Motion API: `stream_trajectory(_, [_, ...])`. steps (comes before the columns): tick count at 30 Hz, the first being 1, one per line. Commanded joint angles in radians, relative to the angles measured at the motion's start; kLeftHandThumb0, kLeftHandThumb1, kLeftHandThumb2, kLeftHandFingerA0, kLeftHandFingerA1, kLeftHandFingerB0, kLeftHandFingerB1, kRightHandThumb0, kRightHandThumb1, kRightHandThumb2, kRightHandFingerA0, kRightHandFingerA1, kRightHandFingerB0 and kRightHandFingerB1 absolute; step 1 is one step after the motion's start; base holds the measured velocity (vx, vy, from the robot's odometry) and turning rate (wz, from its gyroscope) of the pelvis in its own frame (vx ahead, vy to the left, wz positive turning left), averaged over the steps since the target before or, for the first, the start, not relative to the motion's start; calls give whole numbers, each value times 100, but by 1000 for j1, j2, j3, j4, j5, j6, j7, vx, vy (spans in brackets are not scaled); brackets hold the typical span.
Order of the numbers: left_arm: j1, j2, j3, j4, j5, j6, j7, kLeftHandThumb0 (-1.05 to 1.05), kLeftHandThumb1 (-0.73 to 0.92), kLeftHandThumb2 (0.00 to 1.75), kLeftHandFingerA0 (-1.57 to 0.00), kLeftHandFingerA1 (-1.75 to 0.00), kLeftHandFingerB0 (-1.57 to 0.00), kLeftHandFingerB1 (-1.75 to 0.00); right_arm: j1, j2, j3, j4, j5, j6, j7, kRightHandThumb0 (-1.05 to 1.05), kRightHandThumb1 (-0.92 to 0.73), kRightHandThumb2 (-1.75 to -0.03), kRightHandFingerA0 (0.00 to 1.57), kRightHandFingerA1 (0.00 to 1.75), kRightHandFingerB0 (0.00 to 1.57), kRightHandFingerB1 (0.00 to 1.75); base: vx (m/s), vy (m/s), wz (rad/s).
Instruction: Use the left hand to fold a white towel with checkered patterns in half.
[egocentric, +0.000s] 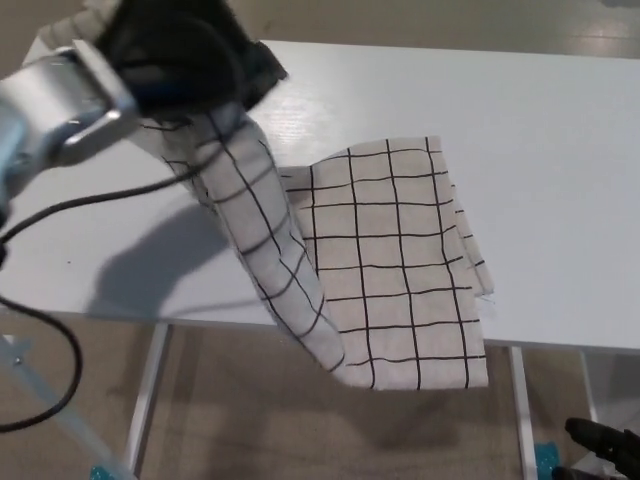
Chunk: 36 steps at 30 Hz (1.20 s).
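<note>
Head view, looking down on a glossy white rectangular table (560, 130) standing on thin white legs over a tan wood-grain floor (230, 420). The robot's black left hand (185, 55) enters from the upper left on a silver-grey forearm (55, 115) and is clenched on one edge of the white cloth towel with a thin black checkered grid (400, 260), holding that edge raised above the table top. From the grasp the lifted part of the towel hangs down and to the right as a narrow, twisted band, crossing over the left side of the portion that lies flat. The flat portion rests on the table right of centre, and its near end droops over the front edge (the lowest corner hangs below the table line). A grey shadow of the arm and cloth falls on the table surface to the left of the towel. A thin black cable (60, 340) loops from the forearm down past the left edge. At the lower right corner a small part of the black right hand (605, 445) shows below the table; whether its fingers are apart or closed cannot be told. No brand, label or legible writing appears on the towel, the table or the arm.
</note>
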<state>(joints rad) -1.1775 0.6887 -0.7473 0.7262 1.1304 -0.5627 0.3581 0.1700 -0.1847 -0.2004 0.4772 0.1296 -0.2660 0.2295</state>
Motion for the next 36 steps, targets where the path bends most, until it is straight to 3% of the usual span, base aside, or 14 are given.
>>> stream_trajectory(1, [-125,-178,-228,97,250,-64,208,-31,51,56,-95,-175,-77,-165,12,-8,11,-20,4,-3,29,-62,-60,-59,62,50,61,43,0,0,0])
stream_trajectory(6, [-154,-263,-268,123,219,-75,210,-31,51,56,-96,-175,-78,-166,5,-6,5,-18,13,-4,31,-62,-60,-59,62,48,63,44,0,0,0])
stream_trajectory(8, [-169,-310,-286,141,202,-77,202,-34,51,56,-96,-175,-79,-164,3,-10,7,-28,9,0,32,-67,-53,-65,61,49,61,47,0,0,0])
stream_trajectory(22, [-138,-516,-302,170,157,-53,210,-34,52,57,-94,-175,-87,-154,-8,-27,30,-41,-22,8,22,-63,-61,-59,62,44,65,43,0,0,0])
stream_trajectory(23, [-128,-529,-287,172,131,-51,152,-57,54,57,-69,-110,-72,-68,-10,-30,31,-41,-20,7,27,-66,-53,-92,57,57,55,54,0,0,0])
stream_trajectory(24, [-124,-535,-277,172,114,-51,108,-57,54,57,-69,-110,-72,-68,-11,-32,31,-42,-17,7,29,-66,-53,-92,57,57,55,54,0,0,0])
stream_trajectory(25, [-113,-539,-258,159,85,-40,6,-72,46,82,-18,-48,-28,-47,-16,-34,32,-40,-15,9,32,-63,-61,-59,60,44,64,44,0,0,0])
stream_trajectory(26, [-105,-536,-245,141,68,-25,-69,-72,46,82,-18,-48,-28,-47,-20,-36,33,-38,-14,9,32,-63,-61,-59,60,44,64,44,0,0,0])
stream_trajectory(27, [-70,-546,-208,96,4,28,-238,-94,62,60,0,0,0,0,-22,-35,33,-38,-13,9,31,-63,-61,-59,60,44,63,44,0,0,0])
stream_trajectory(28, [-29,-559,-165,45,-73,92,-431,-94,62,60,0,0,0,0,-24,-35,33,-37,-12,9,31,-63,-61,-59,60,44,63,44,0,0,0])
stream_trajectory(29, [-19,-562,-152,29,-92,111,-488,-98,63,60,0,0,0,0,-27,-35,33,-36,-11,9,30,-63,-61,-59,60,43,64,44,0,0,0])
stream_trajectory(31, [-15,-563,-143,16,-96,120,-515,-98,63,60,0,0,0,0,-31,-35,33,-35,-11,8,29,-63,-61,-59,60,43,64,44,0,0,0])
stream_trajectory(32, [-9,-568,-133,11,-107,131,-540,-99,65,62,0,0,0,0,-32,-35,32,-37,-11,9,29,-69,-55,-93,54,55,54,54,0,0,0])
stream_trajectory(36, [-2,-560,-101,-16,-142,147,-621,-95,64,61,0,0,0,0,-35,-30,30,-39,-4,19,26,-70,-55,-93,54,55,55,54,0,0,0])
